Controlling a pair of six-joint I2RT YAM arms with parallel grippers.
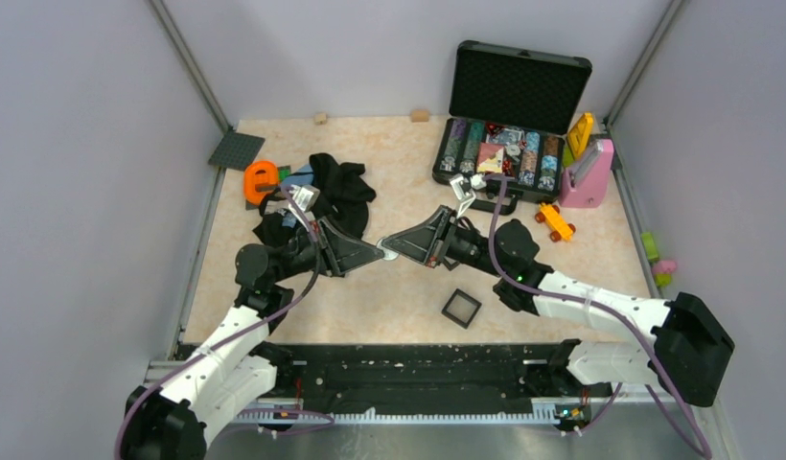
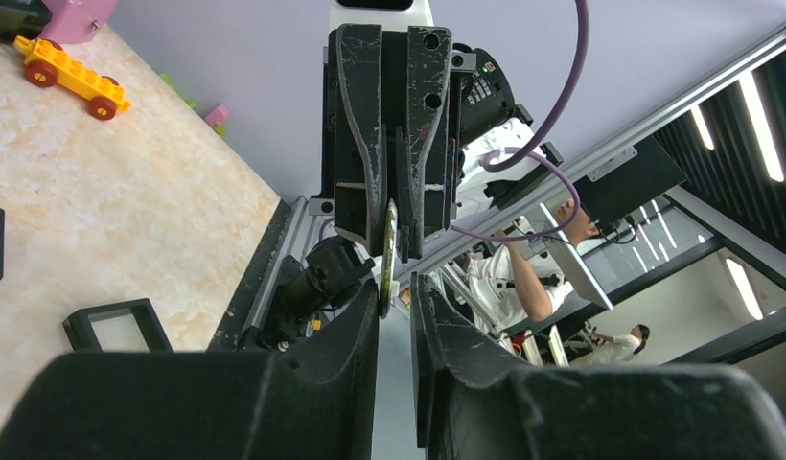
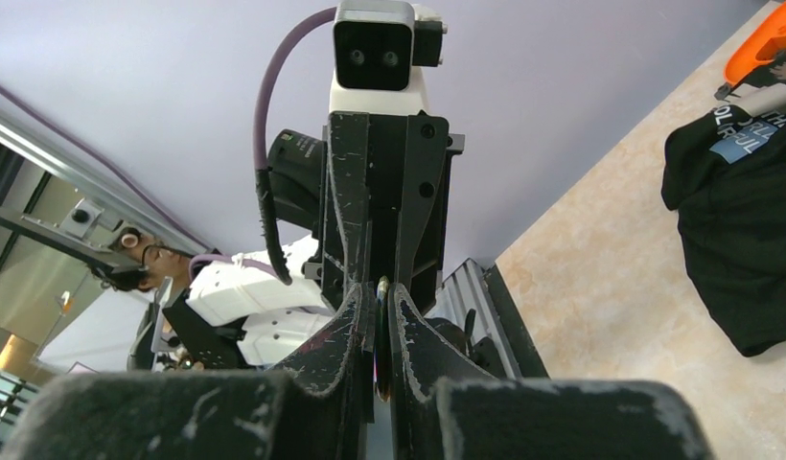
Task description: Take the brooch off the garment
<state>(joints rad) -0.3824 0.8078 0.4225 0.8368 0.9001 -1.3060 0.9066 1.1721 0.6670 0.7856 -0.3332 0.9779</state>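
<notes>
Our right gripper (image 3: 381,297) is pinched tight on the brooch (image 2: 387,251), which we see edge-on as a thin sliver between its 2 fingers, held in the air over the middle of the table and touching no cloth. Our left gripper (image 2: 397,295) meets it tip to tip. Its 2 fingers stand slightly parted around the disc's near edge with a light gap showing, so we judge it has no grip of its own. The garment (image 1: 336,192) lies crumpled on the left side, well apart from the disc, with its blue and white patch partly showing. We judge the main work done: the brooch is off the garment, and what is left is at most to settle which arm carries it and to set it down. Below lies the beige marbled tabletop (image 1: 399,172). It bears 1 square black frame (image 1: 461,308) near our right arm, an orange object (image 1: 261,179) just beside the garment, an open black case (image 1: 509,115) of chips at the far right, and a toy car (image 1: 556,222) near it. Pale lilac walls (image 1: 82,192) close 3 sides. Past the near rail, the wrist views show a wider room with strip lights and a seated person (image 2: 519,273).
</notes>
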